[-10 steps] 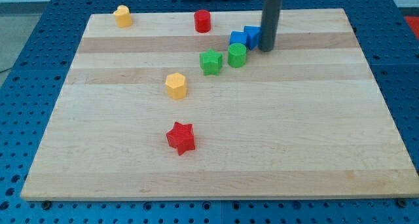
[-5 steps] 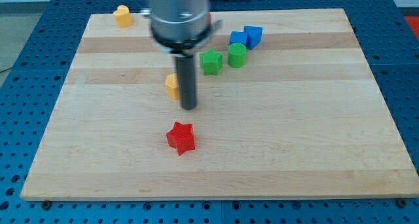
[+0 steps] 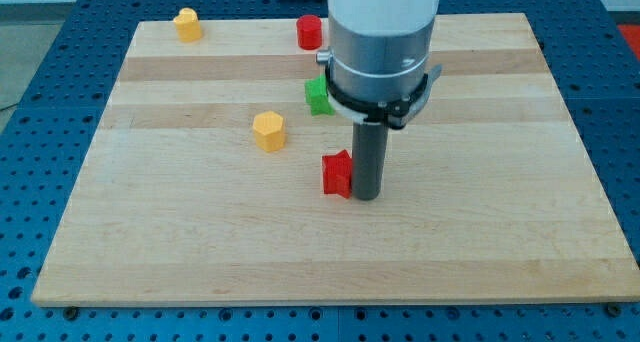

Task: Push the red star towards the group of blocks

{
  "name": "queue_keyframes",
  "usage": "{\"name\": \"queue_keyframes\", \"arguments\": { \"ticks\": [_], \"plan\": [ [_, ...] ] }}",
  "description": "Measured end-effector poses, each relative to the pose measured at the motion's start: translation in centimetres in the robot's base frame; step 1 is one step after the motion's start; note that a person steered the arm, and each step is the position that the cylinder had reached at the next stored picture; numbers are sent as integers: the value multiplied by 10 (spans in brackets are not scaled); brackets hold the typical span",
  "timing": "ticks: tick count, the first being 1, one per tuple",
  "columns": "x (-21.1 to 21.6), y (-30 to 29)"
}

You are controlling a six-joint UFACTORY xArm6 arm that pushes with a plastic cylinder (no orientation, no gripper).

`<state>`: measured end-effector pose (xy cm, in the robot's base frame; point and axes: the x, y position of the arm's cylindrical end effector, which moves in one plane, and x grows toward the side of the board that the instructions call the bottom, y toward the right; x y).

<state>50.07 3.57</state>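
Touching the red star (image 3: pixel 338 173) on its right side, my tip (image 3: pixel 367 196) is standing near the frame's centre, gripperless.

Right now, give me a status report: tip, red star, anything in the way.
My tip down, touching the red star on its right side. Green block above, partly hidden by the arm. Other group blocks hidden.

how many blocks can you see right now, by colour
Red: 2, the red star touching the left side of my tip, and a red cylinder near the view's top.
Yellow: 2, one mid-board, one top left.
Green: 1, partly showing behind the arm.
Total: 5 visible; the arm may hide others.
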Motion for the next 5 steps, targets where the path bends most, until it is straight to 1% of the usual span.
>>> {"name": "queue_keyframes", "arguments": {
  "ticks": [1,2,3,4,5],
  "plan": [
    [31,-19],
    [42,-79],
    [8,-70],
    [-19,18],
    [-55,64]
  ]
}}
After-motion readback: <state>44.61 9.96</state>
